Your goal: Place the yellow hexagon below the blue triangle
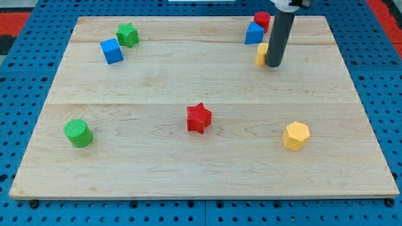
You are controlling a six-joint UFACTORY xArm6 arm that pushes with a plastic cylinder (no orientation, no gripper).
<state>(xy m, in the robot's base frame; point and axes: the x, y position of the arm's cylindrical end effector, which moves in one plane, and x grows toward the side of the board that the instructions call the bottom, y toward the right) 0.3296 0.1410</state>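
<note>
Camera view: my tip (273, 64) at far right of the wooden board (188, 81), touching a partly hidden yellow block (260, 54) just below the blue triangle (254, 33) and red block (262, 20); no fingers fitted, so no grasp state to report. Yellow hexagon (296, 135) near right, well apart toward the near edge and slightly right of the tip, no evident long axis. No brands or legible writing, possibly too small to resolve.

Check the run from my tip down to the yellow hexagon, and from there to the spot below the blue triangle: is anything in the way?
Nothing visible blocks the first run, but a small yellow block stands in the way at the end of the second. My tip sits at the view's top right, against a small yellow block just below the blue triangle. The yellow hexagon lies lower right, with bare board between. That small yellow block already occupies the target spot.
</note>
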